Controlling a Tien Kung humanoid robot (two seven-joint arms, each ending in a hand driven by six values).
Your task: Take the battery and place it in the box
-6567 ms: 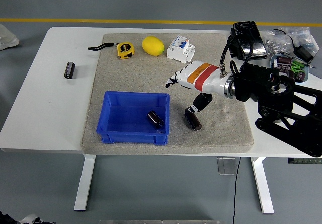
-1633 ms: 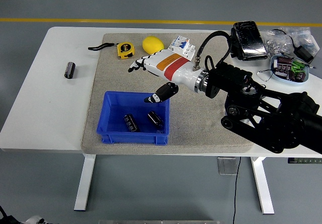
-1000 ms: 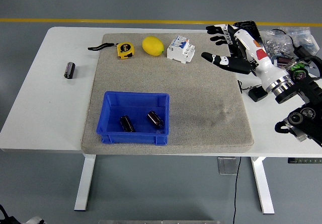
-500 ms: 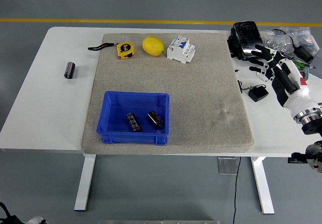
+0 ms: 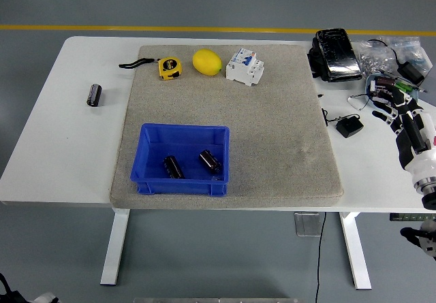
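The right robot hand (image 5: 403, 120) has been withdrawn to the table (image 5: 61, 146) edge, fingers spread, nothing held. Two batteries (image 5: 172, 167) are now found lying in the blue box (image 5: 153, 180) on the grey mat (image 5: 286, 133); a third battery (image 5: 94, 94) remains outside, left of the mat. Grey floor surrounds.

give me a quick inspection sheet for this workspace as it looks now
surface: white table, grey mat over its middle
job's things: blue box on the mat holds two batteries; a third battery lies on the bare table at left
clutter: tape measure, lemon, circuit breaker along the mat's far edge; black device, plastic bags, small tray of parts at right
hands: right hand at the right edge, fingers spread, empty; left nothing seen
cables: adapter with cord
surroundings: grey floor, yellow line
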